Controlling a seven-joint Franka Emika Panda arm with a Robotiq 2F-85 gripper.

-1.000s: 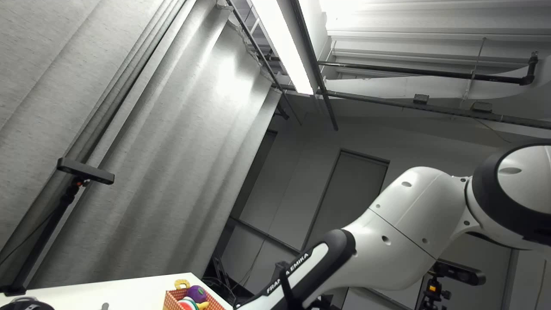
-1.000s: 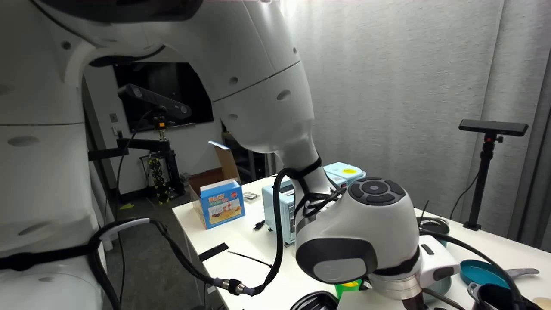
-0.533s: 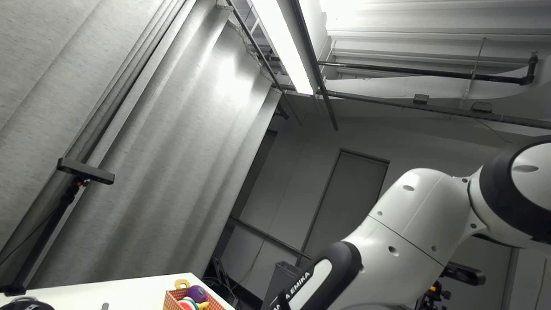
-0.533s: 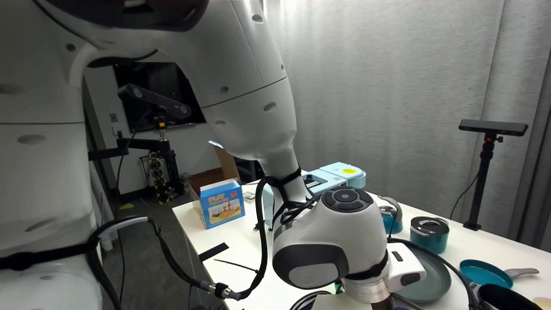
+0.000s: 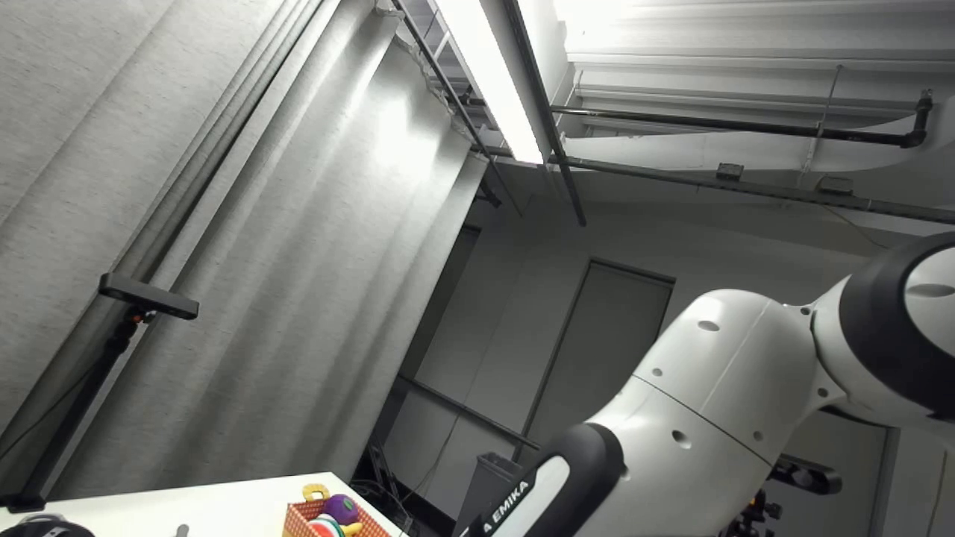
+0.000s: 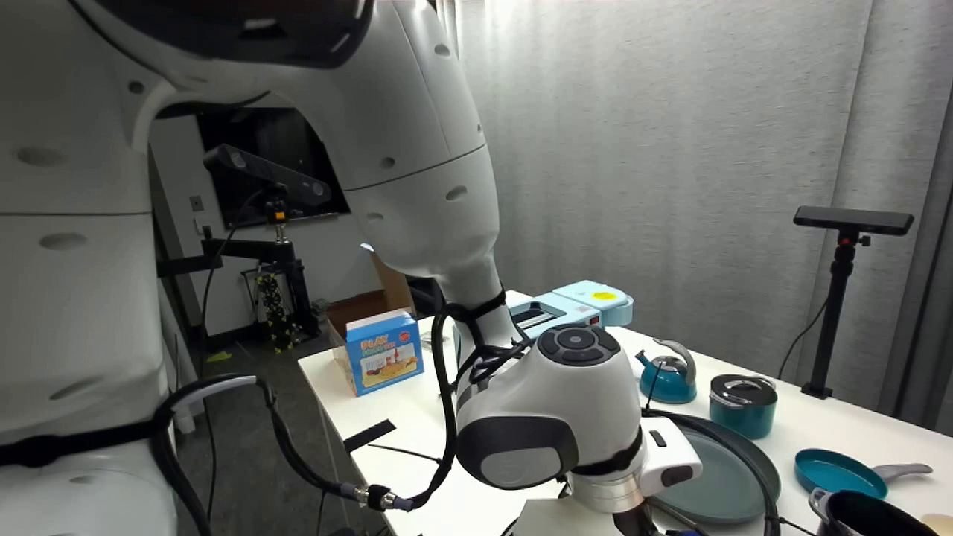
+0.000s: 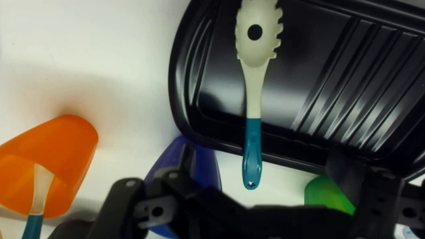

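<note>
In the wrist view my gripper (image 7: 266,166) is open, its two fingers wide apart with nothing between them. A cream pasta spoon (image 7: 253,89) with a teal handle lies across the near rim of a black ridged tray (image 7: 229,83). The handle end points down between the fingers; no contact shows. A blue cup (image 7: 202,166) lies behind the left finger. A green cup (image 7: 327,196) is partly hidden by the right finger. An orange cup (image 7: 73,142) lies at the left with a teal-handled utensil (image 7: 38,199) in it. In both exterior views the fingers are out of sight.
In an exterior view, a grey plate (image 6: 722,476), kettle (image 6: 670,380), lidded pot (image 6: 742,409), teal pan (image 6: 834,473) and dark pot (image 6: 871,517) stand beside the arm. A blue toy box (image 6: 383,357) and light-blue appliance (image 6: 573,305) stand behind. An orange basket (image 5: 302,518) holds toys.
The arm's wrist has moved left in an exterior view, uncovering the kettle, the pot and more of the grey plate. The forearm has shifted slightly in the other pictures too.
</note>
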